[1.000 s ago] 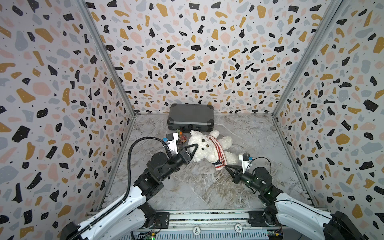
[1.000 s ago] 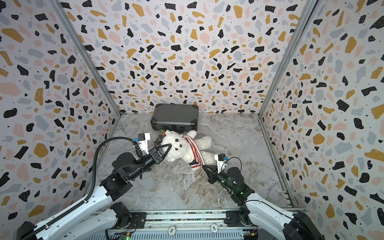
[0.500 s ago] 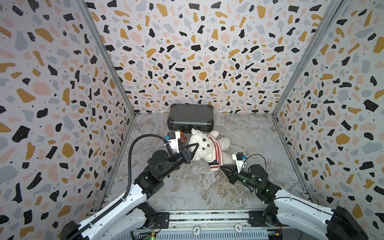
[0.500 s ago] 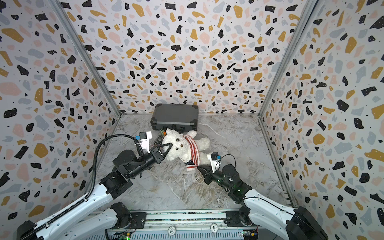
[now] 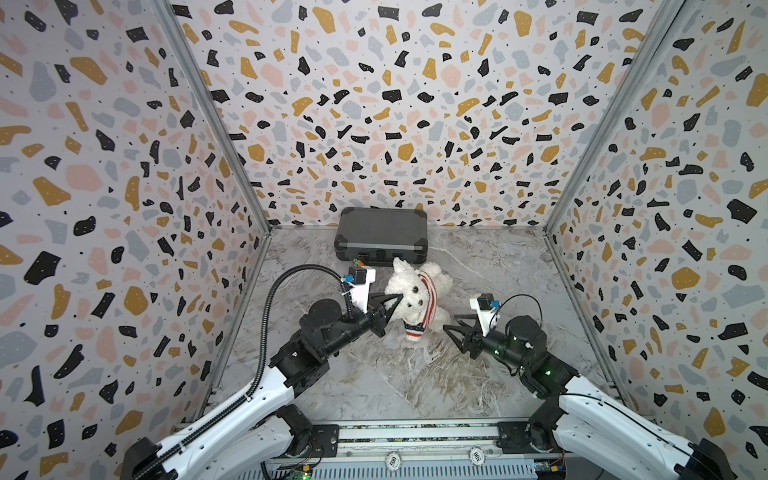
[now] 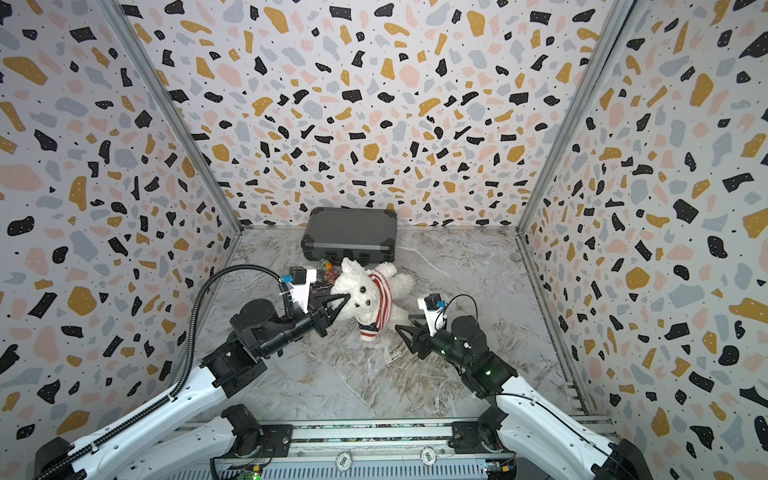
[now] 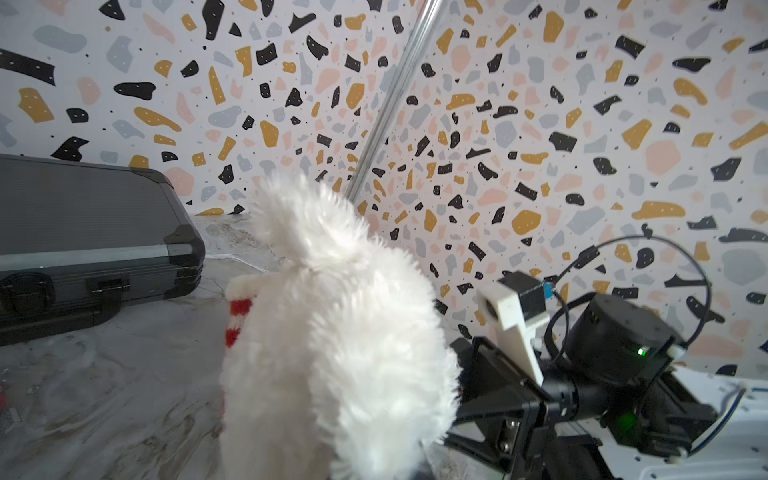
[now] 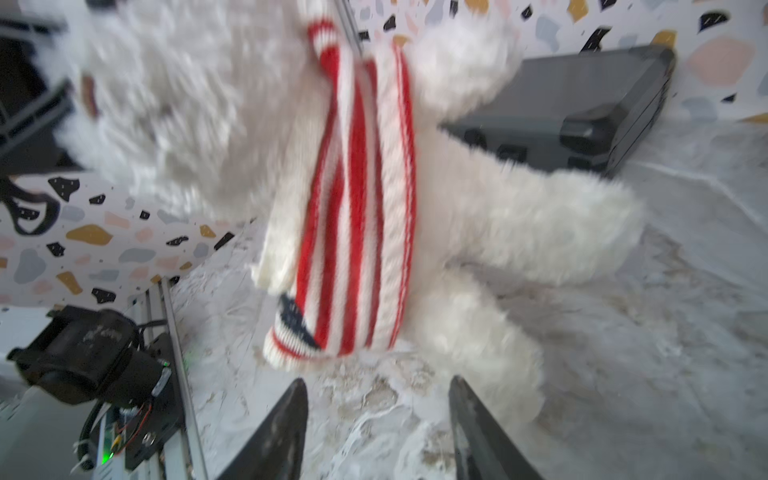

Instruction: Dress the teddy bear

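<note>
Fluffy white teddy bear (image 5: 412, 291) wearing bunched striped sweater (image 5: 430, 291), left hand (image 5: 395, 298) clamping its head, right hand (image 5: 450, 324) hovering nearby, spread apart.

Fluffy white teddy bear (image 5: 406, 284) with dark eyes and nose, just in front of the dark grey case (image 5: 382, 232) with its silver band. Red-and-white striped sweater (image 5: 430, 290) on the bear, navy patch at the hem. Under the case, grey-white marbled table (image 5: 415, 374); behind it, white walls (image 5: 395, 104) speckled black, ochre, pink and blue-grey.
</note>
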{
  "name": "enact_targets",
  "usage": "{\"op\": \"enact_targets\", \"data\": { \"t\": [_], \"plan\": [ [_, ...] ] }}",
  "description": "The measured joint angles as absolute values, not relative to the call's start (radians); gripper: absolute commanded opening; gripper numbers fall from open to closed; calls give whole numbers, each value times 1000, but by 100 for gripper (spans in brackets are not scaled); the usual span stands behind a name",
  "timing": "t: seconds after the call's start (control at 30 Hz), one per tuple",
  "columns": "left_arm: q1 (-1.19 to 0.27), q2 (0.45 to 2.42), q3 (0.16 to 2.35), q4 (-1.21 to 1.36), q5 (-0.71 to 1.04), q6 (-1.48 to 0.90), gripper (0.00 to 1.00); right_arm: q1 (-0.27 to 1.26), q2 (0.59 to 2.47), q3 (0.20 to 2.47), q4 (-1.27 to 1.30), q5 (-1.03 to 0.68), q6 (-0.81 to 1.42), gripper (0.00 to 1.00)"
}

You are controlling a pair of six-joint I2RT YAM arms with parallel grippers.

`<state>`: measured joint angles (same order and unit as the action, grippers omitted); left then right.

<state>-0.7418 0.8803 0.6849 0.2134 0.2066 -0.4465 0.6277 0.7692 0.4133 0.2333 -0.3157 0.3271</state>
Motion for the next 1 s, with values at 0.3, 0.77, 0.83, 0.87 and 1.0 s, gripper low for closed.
{"op": "enact_targets", "data": {
  "t": [0.3,0.77,0.83,0.87,1.0],
  "plan": [
    [-810,1059,977,-171,265,-165,0,597,704,509,209,-417,155,61],
    [-951,1211,1364,-788,318,225,0,598,764,749,206,-719,-47,64],
    [-969,1216,1372,-817,329,246,0,598,798,765,199,-754,-69,64],
    [-973,1218,1372,-829,331,254,0,598,816,768,191,-769,-79,64],
    [-978,1224,1372,-865,332,274,0,597,854,767,146,-831,-116,65]
  ]
}}
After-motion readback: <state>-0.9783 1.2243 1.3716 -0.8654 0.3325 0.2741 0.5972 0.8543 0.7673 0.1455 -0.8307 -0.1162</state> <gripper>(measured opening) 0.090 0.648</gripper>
